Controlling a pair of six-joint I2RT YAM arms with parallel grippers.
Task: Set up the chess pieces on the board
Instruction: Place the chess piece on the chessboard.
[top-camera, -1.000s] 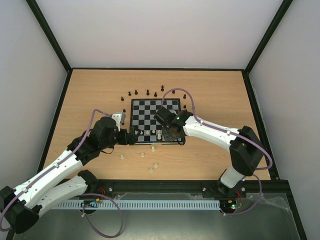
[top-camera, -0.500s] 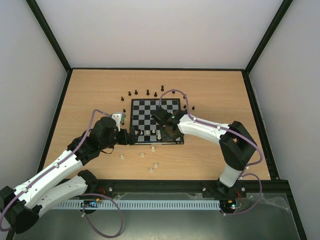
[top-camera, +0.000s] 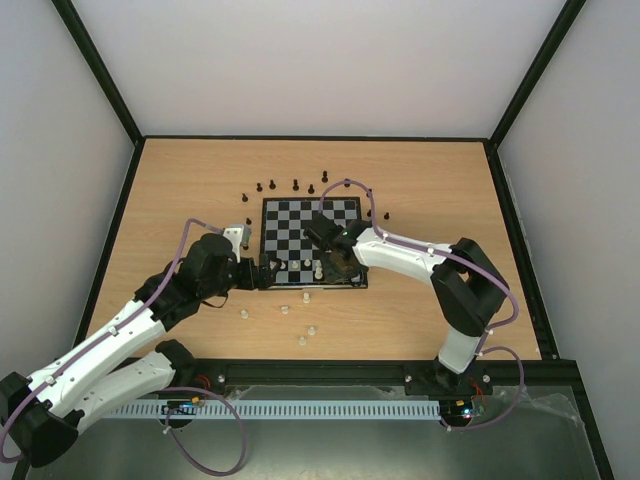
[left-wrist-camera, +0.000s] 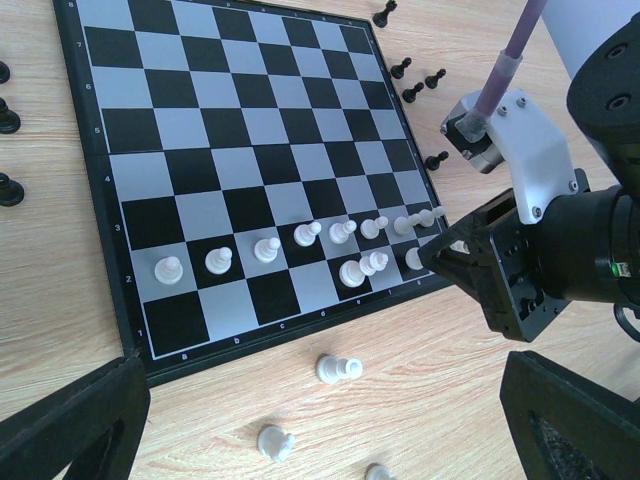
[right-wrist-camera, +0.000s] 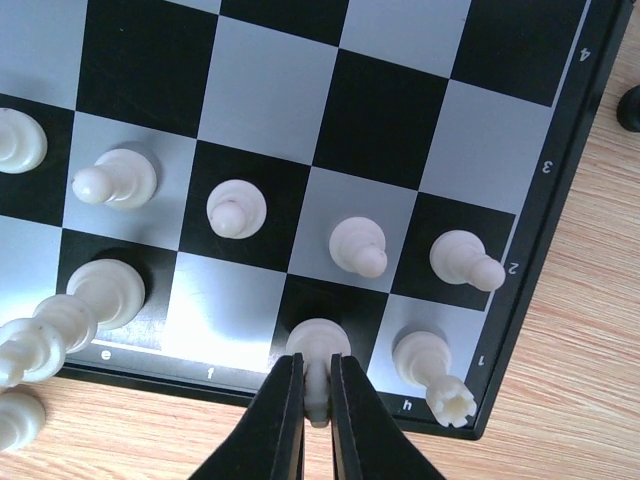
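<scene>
The board (top-camera: 290, 225) lies mid-table; it also shows in the left wrist view (left-wrist-camera: 200, 130) and in the right wrist view (right-wrist-camera: 270, 90). Several white pawns (left-wrist-camera: 266, 248) stand along its second row. My right gripper (right-wrist-camera: 317, 378) is shut on a white piece (right-wrist-camera: 318, 342) standing on the near-row black square beside the corner rook (right-wrist-camera: 437, 372). It sits over the board's near right corner (top-camera: 335, 268). My left gripper (left-wrist-camera: 322, 400) is open and empty, low over the table by the board's near left edge (top-camera: 268, 272). No piece lies between its fingers.
Several black pieces (top-camera: 296, 184) stand on the table past the board's far edge and right side. Several white pieces (top-camera: 302, 341) lie loose on the wood in front of the board. A white piece (right-wrist-camera: 40, 338) leans over the near edge by the e file.
My right arm's elbow has swung left and the gripper has shifted slightly left over the near right corner. The left arm has not moved.
</scene>
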